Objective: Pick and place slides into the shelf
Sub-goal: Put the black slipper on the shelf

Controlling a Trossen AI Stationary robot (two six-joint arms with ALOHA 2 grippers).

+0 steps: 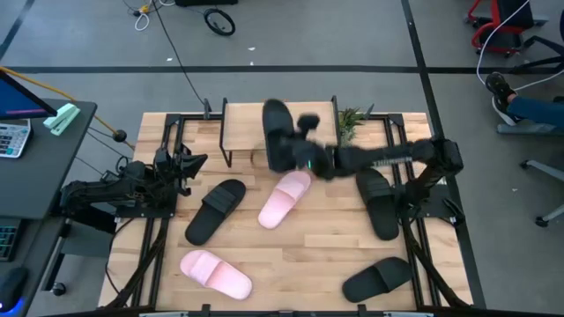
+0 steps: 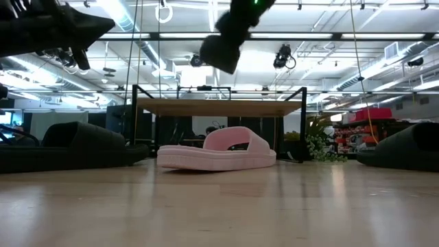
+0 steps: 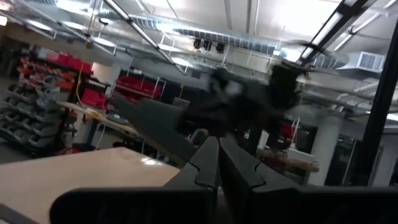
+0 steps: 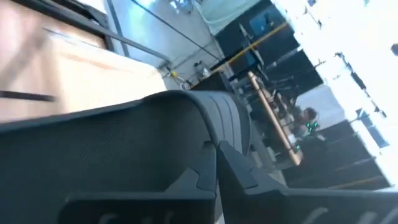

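Overhead, the right hand [image 1: 295, 145] clamps a black slide [image 1: 278, 134] above the shelf [image 1: 242, 119] on the wooden table [image 1: 300, 255].

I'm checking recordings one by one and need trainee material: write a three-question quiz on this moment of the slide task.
1. True or false: the right end effector holds a black slide above the shelf.
2. How many pink slides lie on the table?
A. one B. two C. three
3. Fill in: the left end effector waits at the table's ____ edge, holding nothing.

Key:
1. True; the right wrist view shows its fingers closed on the black slide.
2. B: one pink slide mid-table, another pink slide near the front.
3. left
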